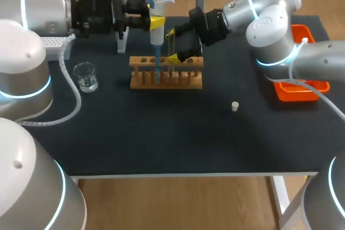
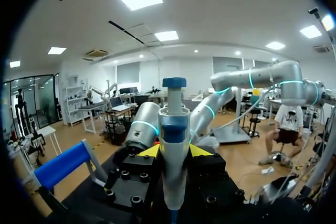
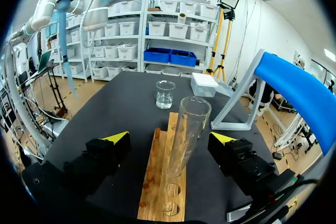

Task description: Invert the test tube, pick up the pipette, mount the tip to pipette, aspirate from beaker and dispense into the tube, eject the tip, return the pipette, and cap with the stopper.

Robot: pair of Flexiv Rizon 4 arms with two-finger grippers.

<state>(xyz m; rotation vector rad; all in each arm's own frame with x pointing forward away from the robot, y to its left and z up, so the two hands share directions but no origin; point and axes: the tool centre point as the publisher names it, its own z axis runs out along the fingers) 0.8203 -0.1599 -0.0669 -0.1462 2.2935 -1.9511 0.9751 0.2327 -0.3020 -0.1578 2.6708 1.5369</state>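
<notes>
- Left gripper [image 2: 174, 153] is clenched on the pipette [image 1: 157, 36], held upright. The blue tip [image 1: 157, 69] points down, raised clear of the wooden rack [image 1: 186, 81].
- Right gripper [image 3: 169, 145] is released, with one finger on each side of the test tube [image 3: 188, 129], neither touching it.
- The test tube stands upright in the rack.
- Beaker [image 1: 86, 77] is off the rack's left end.
- Stopper [image 1: 235, 106] lies well apart on the table [image 1: 178, 138].

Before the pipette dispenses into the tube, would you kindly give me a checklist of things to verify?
1. Pipette clamped in left gripper: ok.
2. Blue tip mounted: ok.
3. Test tube upright in rack: ok.
4. Right gripper steadying tube: not ok, fingers open, clear of it.
5. Tip over tube mouth: not ok, off to one side.
6. Liquid in tip: cannot tell.
</notes>
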